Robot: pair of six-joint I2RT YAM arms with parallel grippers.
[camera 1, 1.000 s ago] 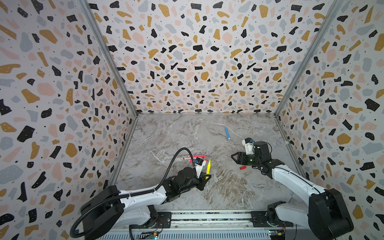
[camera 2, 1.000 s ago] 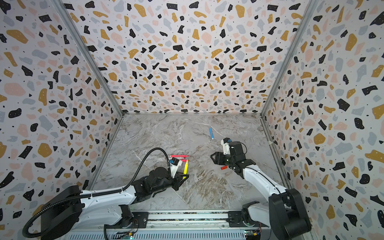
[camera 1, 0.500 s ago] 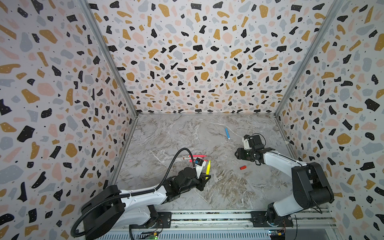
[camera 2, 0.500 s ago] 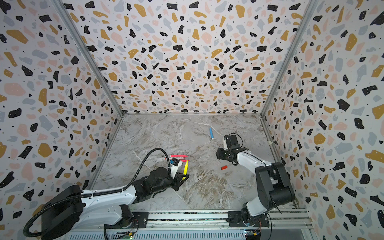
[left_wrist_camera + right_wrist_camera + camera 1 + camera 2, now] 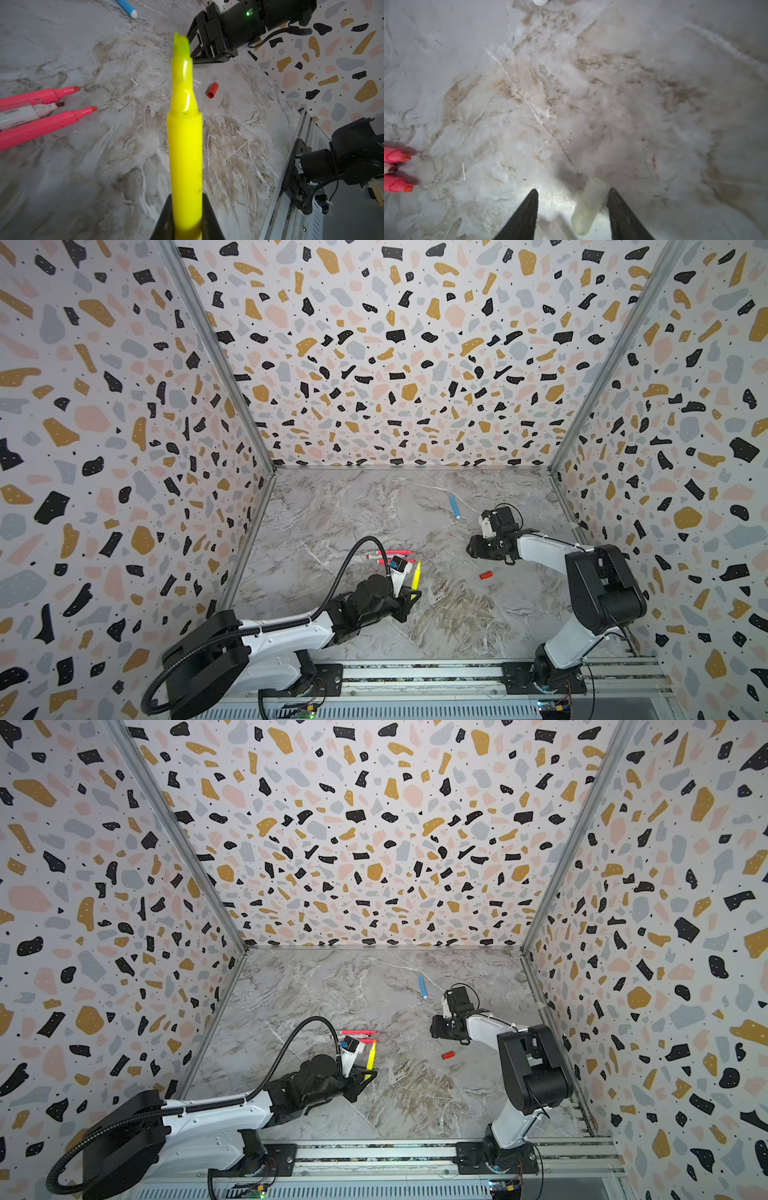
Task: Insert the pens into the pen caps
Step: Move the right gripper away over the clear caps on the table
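Note:
My left gripper point(image 5: 186, 197) is shut on the yellow pen point(image 5: 185, 145), which points tip-first away from it; both top views show that pen point(image 5: 416, 578) point(image 5: 371, 1058) raised near the table's middle. A red pen cap point(image 5: 486, 575) point(image 5: 213, 90) lies on the marble right of it. My right gripper point(image 5: 573, 192) point(image 5: 471, 549) hovers low just behind the red cap with its jaws apart. A pale translucent pen cap point(image 5: 589, 205) leans on one finger, with a wide gap to the other. Two pink pens point(image 5: 39, 96) point(image 5: 41, 126) flank a white pen point(image 5: 27, 113).
A blue pen point(image 5: 454, 506) point(image 5: 422, 987) lies alone toward the back of the marble table. The pink and white pens point(image 5: 395, 552) lie just behind the left gripper. Patterned walls close three sides, and a metal rail point(image 5: 415, 672) runs along the front edge.
The right arm's elbow has come down and swung inward while its gripper stayed near the red cap, its jaws a little narrower. The left arm and yellow pen have not moved.

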